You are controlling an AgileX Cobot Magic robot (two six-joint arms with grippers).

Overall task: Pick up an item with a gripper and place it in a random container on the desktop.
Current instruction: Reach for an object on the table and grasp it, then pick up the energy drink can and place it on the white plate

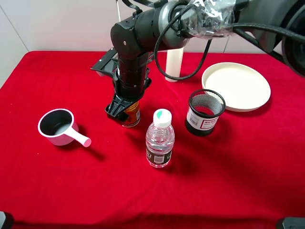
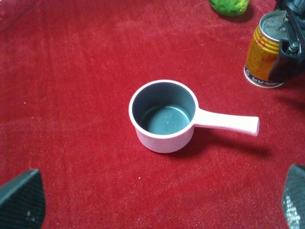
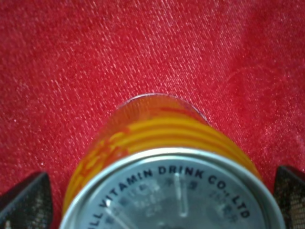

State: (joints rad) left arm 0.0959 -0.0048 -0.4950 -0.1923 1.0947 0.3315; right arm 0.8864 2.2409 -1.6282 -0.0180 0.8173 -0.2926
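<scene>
The orange-gold drink can stands upright on the red desktop, left of the middle. My right gripper reaches across from the right and comes down over it. In the right wrist view the can's silver top fills the space between the two black fingertips, which stand just off its sides, open. The can also shows in the left wrist view, with a black finger against its side. The cream-white plate lies at the back right, empty. My left gripper hangs open, facing the saucepan.
A pink-handled saucepan sits at the left. A clear water bottle stands right of the can, with a black mesh cup beyond it. A green lime lies behind the can. A white cylinder stands at the back.
</scene>
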